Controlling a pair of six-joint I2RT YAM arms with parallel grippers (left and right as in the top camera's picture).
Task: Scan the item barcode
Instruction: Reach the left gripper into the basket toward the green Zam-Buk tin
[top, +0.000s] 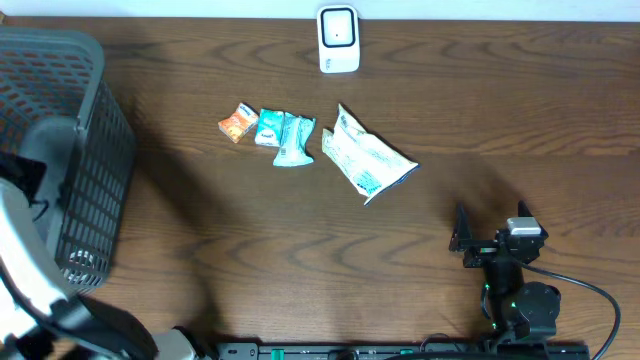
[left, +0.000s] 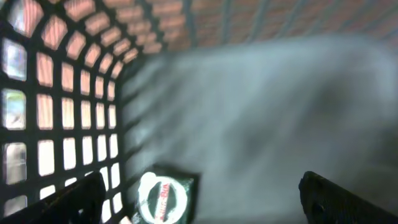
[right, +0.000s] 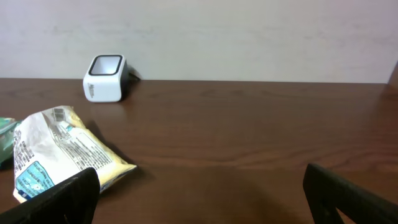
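Note:
The white barcode scanner (top: 338, 40) stands at the table's far edge, and it shows in the right wrist view as scanner (right: 107, 78) too. Items lie in a row before it: an orange packet (top: 238, 122), two teal packets (top: 283, 133) and a white and yellow bag (top: 365, 155). My right gripper (top: 490, 228) rests open near the front right, the bag (right: 56, 152) just ahead of its left finger (right: 62, 199). My left gripper (left: 200, 193) is open inside the grey basket (top: 60, 150), above a dark green box with a round white label (left: 165, 196) lying on the basket floor.
The basket's mesh wall (left: 56, 106) stands close on the left of the left gripper. The white left arm (top: 20, 250) reaches over the basket's near side. A black cable (top: 590, 300) loops beside the right arm's base.

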